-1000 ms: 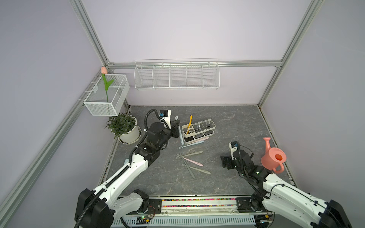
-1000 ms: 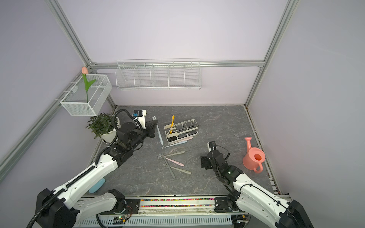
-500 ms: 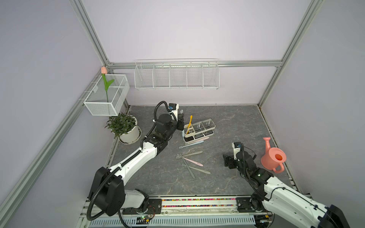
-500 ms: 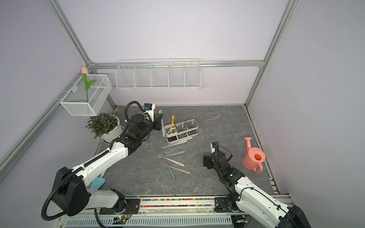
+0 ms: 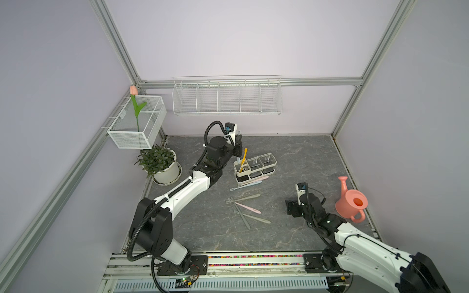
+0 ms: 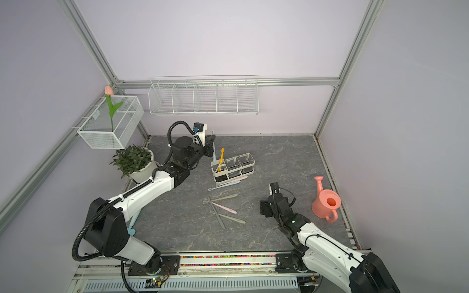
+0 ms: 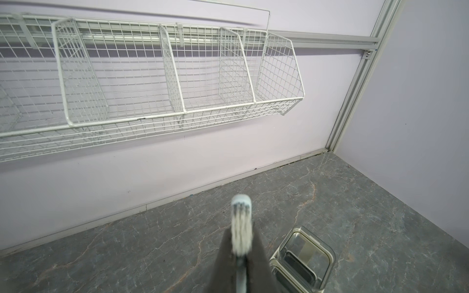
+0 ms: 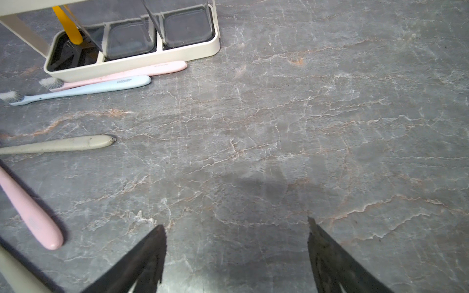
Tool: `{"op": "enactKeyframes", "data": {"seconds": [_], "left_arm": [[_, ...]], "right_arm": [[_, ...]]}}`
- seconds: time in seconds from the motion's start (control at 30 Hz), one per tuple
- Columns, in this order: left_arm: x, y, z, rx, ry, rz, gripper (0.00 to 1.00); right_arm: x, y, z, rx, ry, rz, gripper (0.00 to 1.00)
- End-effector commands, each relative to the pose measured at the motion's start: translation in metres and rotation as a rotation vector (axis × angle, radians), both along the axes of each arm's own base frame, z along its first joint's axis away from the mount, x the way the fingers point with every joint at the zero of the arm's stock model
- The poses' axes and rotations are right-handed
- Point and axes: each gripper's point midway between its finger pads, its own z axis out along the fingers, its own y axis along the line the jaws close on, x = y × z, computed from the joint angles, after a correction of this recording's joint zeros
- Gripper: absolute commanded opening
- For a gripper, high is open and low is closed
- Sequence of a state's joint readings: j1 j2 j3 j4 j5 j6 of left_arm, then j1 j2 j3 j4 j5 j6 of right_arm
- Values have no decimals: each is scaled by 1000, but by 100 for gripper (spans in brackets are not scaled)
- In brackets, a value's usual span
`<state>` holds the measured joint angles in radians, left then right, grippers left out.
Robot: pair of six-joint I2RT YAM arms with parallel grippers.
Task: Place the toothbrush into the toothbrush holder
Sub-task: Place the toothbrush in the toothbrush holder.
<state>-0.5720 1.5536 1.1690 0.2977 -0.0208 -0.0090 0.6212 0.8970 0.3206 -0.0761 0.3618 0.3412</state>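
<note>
Toothbrush [image 7: 241,225] stands clamped in the left gripper [image 7: 240,261] by the toothbrush holder [image 8: 132,63]; right gripper [image 8: 236,225] gapes, empty.

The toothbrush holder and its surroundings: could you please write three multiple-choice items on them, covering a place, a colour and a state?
1. The yellow toothbrush is: A) standing in the toothbrush holder B) lying beside it C) pinned under it
2. The watering can is: A) blue B) pink C) green
3. The fingers of the right gripper are: A) shut on a toothbrush B) shut, empty C) apart, empty
1A, it stands in the holder; 2B, its body is pink; 3C, nothing lies between them.
</note>
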Motion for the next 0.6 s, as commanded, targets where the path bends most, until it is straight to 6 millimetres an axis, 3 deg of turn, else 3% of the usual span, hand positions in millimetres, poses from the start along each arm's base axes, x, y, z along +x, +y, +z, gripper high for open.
{"op": "enactKeyframes", "data": {"seconds": [0.0,0.23,0.57], "left_arm": [[6,-7,-2,70,-85,-24,0],[5,-7,-8,77,-180,14,0],[10,-15,-36,51,-143,-9,0]], "right_arm": [[6,2,10,22,-25,-12,89],[7,1,9,14,-23,-16,89],[8,0,7,-1,-16,-23,89]]}}
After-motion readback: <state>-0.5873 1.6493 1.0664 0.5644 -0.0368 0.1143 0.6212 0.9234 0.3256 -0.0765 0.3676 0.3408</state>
